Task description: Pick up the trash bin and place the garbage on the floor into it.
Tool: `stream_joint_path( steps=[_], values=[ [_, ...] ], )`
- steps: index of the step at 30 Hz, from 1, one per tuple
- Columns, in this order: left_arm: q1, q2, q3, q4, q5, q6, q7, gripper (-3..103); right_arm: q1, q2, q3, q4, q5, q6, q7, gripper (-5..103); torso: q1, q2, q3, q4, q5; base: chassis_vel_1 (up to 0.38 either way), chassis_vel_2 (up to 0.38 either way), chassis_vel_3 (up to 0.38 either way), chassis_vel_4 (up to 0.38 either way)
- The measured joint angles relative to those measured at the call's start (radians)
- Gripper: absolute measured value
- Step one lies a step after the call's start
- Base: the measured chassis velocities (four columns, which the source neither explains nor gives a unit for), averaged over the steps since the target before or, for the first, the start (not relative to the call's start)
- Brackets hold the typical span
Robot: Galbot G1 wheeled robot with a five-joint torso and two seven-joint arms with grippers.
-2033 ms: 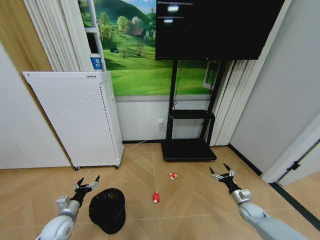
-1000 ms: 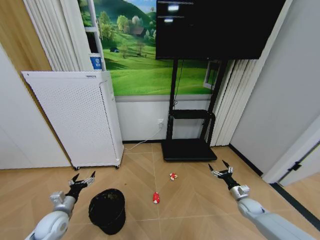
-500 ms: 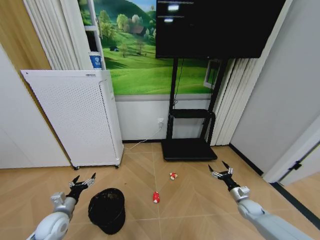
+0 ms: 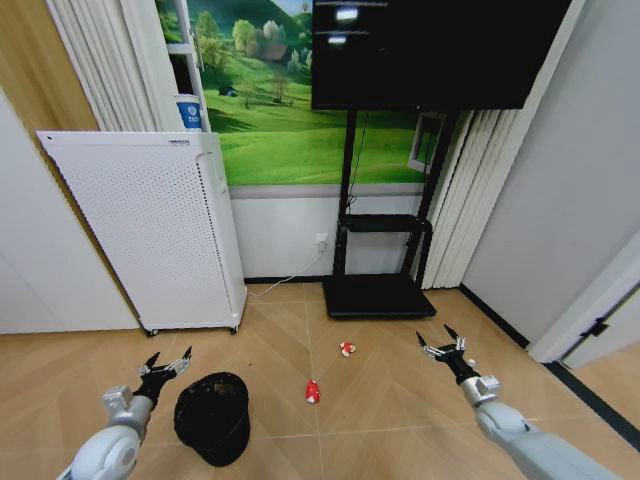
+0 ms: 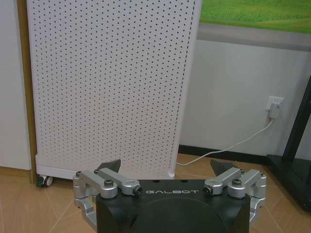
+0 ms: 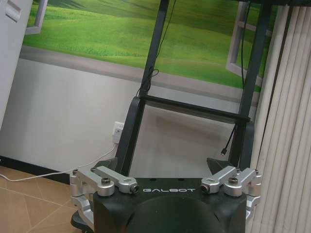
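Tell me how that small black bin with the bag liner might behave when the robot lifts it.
The small round black bin looks light and empty, so it should lift easily. Its loose black bag liner bunches at the rim, so a pincer there may catch soft plastic and slip. Standing free on the wooden floor, it could tip if nudged.

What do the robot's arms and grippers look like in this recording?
Both arms have smooth light-grey shells ending in a black wrist section. The left gripper and right gripper share one design: silver metal linkage bars with dark bolts, carrying thin black-tipped fingers. The black gripper body is marked GALBOT in pale letters. No loose cables show.
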Motion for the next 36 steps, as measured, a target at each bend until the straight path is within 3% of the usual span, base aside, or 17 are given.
stream_joint_path(
  steps=[18,23,29,36],
  values=[
    [0.012,-0.012,-0.005,-0.008,0.012,-0.004,-0.014,100,-0.017,0.019,0.008,-0.032,-0.024,0.014,-0.016,100,-0.021,-0.08,-0.059,0.0,-0.0001,0.0,0.0,0.0,0.0],
    [0.03,-0.009,-0.023,-0.028,0.004,0.0,-0.035,100,-0.017,0.02,0.005,-0.039,-0.025,0.016,-0.019,100,-0.022,-0.084,-0.062,0.0,0.0,0.0,0.0,0.0,0.0],
    [0.087,-0.038,-0.072,-0.104,-0.097,0.021,-0.11,100,-0.006,0.024,-0.01,-0.068,-0.025,0.022,-0.026,100,-0.022,-0.085,-0.063,-0.0001,0.0,0.0,0.0,0.0,0.0],
    [0.244,-0.085,-0.152,-0.164,-0.122,0.024,-0.128,100,-0.002,0.041,-0.015,-0.107,-0.027,0.035,-0.039,100,-0.021,-0.082,-0.061,0.0004,0.0,0.0,0.0,0.0,0.0]
  ],
)
